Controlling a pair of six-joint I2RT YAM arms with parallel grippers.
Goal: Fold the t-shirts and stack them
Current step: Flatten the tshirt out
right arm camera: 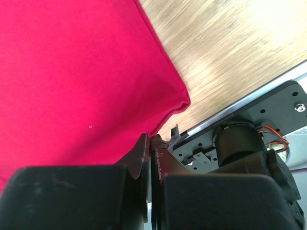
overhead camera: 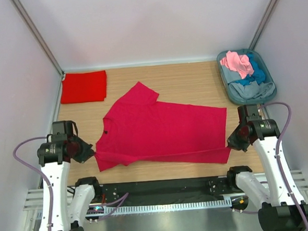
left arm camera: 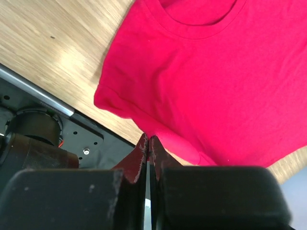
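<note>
A crimson t-shirt (overhead camera: 160,131) hangs with its near side held up over the wooden table between my grippers, collar to the left and hem to the right. My left gripper (overhead camera: 91,151) is shut on its near left sleeve edge; in the left wrist view the closed fingertips (left arm camera: 149,140) pinch the cloth (left arm camera: 216,81). My right gripper (overhead camera: 231,141) is shut on the near right hem corner; in the right wrist view the tips (right arm camera: 151,139) pinch the cloth (right arm camera: 72,81). A scarlet t-shirt (overhead camera: 84,87) lies folded at the back left. Pink (overhead camera: 237,62), blue (overhead camera: 257,72) and grey (overhead camera: 249,91) shirts lie crumpled in the tub.
A grey-blue oval tub (overhead camera: 226,85) stands at the back right corner. White walls close in the table on the left, back and right. The black base plate (overhead camera: 163,187) with the arm mounts runs along the near edge.
</note>
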